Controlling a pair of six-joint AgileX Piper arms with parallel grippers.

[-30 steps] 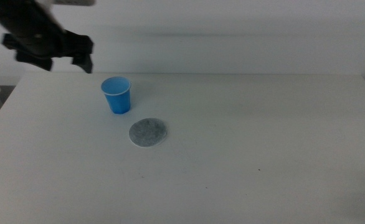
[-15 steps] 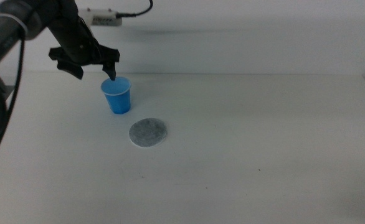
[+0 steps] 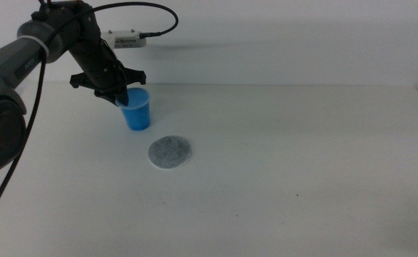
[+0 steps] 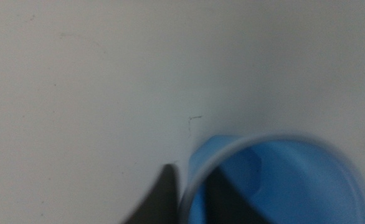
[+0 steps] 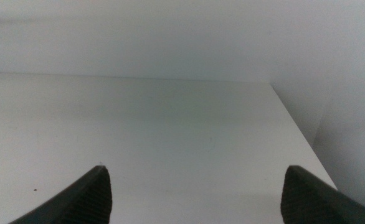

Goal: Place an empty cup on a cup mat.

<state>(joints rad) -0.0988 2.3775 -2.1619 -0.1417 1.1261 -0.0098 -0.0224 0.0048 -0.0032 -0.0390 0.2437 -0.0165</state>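
Note:
The blue cup [image 3: 137, 109] stands upright and empty on the white table [image 3: 280, 157], just behind and left of the round grey cup mat [image 3: 170, 152]. My left gripper [image 3: 121, 98] reaches in from the left and sits at the cup's left rim. In the left wrist view the cup [image 4: 294, 186] fills the lower corner, and my left gripper [image 4: 192, 190] has one dark jaw outside the wall and one inside, close together on the rim. My right gripper [image 5: 198, 183] is open and empty over bare table, out of the middle view.
A white box with a black cable [image 3: 127, 39] is mounted on the left arm. The table's right edge [image 5: 294, 124] shows in the right wrist view.
My left gripper came down and right from above the table's back left to the cup's rim, and its jaws narrowed around the cup wall. The cup and mat have not moved.

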